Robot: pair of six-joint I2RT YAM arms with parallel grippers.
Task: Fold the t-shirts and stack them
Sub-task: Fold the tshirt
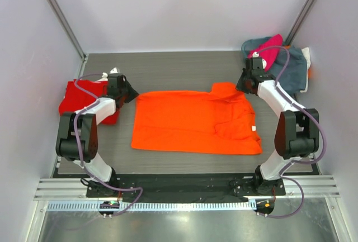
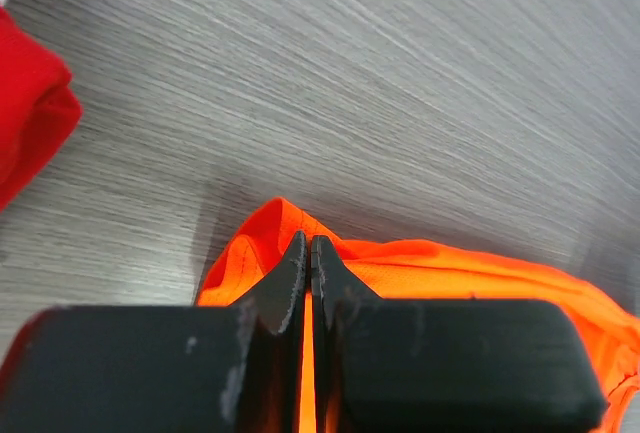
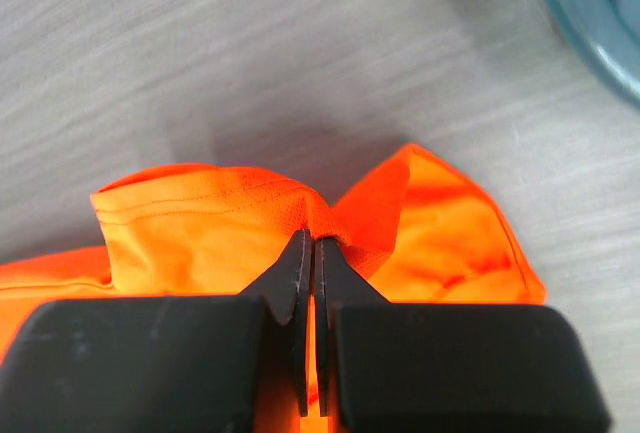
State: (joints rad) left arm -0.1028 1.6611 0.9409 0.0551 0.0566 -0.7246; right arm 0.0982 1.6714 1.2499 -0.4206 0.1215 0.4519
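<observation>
This looks like a robot test cell in a lab. A grey wood-grain bench [image 1: 184,69] is boxed in by plain white panels [image 1: 184,7] on metal posts [image 1: 59,13]. A left arm [image 1: 84,133] and a right arm [image 1: 293,133] are bolted to an aluminium rail [image 1: 56,189], and cables [image 1: 126,189] trail from their bases.

Table [image 1: 168,69]: grey wood-grain top. Orange t-shirt [image 1: 196,122] lies spread across the centre, its two far corners lifted. Red t-shirt [image 1: 75,99], folded, sits at the left edge. Far right corner: heap of grey-blue cloth [image 1: 293,69], with the magenta t-shirt [image 1: 271,49] on top.
</observation>
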